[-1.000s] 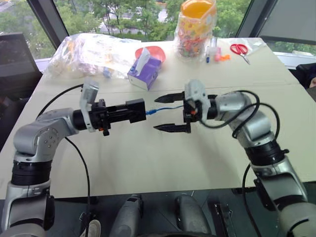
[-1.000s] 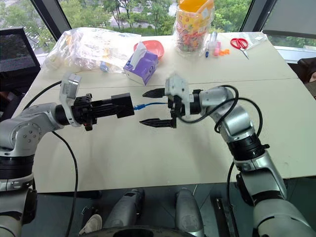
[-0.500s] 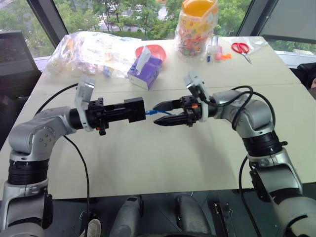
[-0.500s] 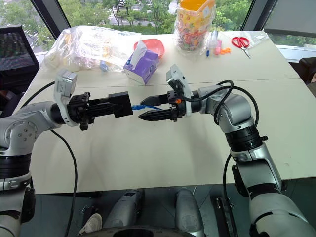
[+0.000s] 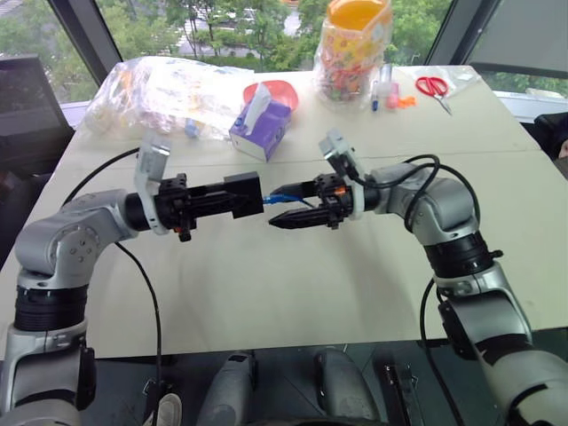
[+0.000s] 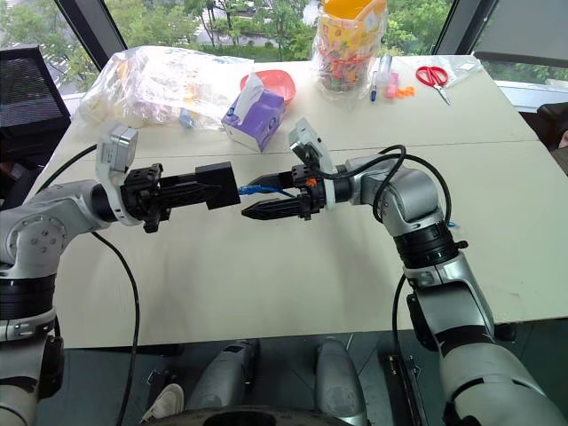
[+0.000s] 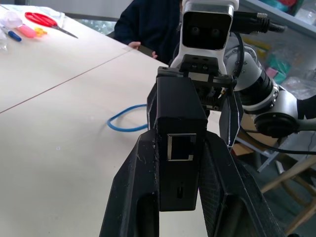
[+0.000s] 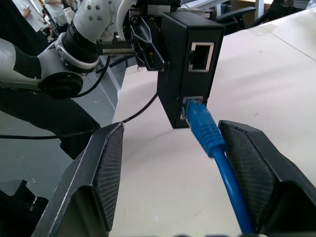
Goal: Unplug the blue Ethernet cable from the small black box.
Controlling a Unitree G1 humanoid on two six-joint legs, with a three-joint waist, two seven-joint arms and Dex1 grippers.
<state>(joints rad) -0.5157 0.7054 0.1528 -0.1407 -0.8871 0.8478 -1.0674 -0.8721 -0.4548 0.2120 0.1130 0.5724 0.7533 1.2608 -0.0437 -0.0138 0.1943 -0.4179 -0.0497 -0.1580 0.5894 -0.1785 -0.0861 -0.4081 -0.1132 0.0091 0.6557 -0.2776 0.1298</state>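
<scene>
My left gripper (image 5: 229, 199) reaches level toward the right and is shut on the small black box (image 5: 245, 194), held above the table. The box's (image 7: 177, 143) upper socket is empty. The blue Ethernet cable (image 8: 203, 124) is plugged into the lower socket of the box (image 8: 186, 59). Its cord runs back between the fingers of my right gripper (image 5: 273, 206), which faces the box from the right. Those fingers (image 8: 105, 173) stand apart on both sides of the plug without touching it, so the gripper is open. A loop of the cable (image 7: 126, 129) lies on the table.
At the table's far side stand a purple tissue box (image 5: 259, 126), a red bowl (image 5: 273, 90), a crumpled plastic bag (image 5: 164, 93), a sweets jar with an orange lid (image 5: 355, 49), pens (image 5: 382, 93) and red scissors (image 5: 432, 88). A person in dark clothing (image 7: 148, 24) sits beyond the table.
My right gripper's fingers have narrowed from wide open, and the wrist has rolled so the fingers now flank the blue plug. The left gripper and the box have stayed put.
</scene>
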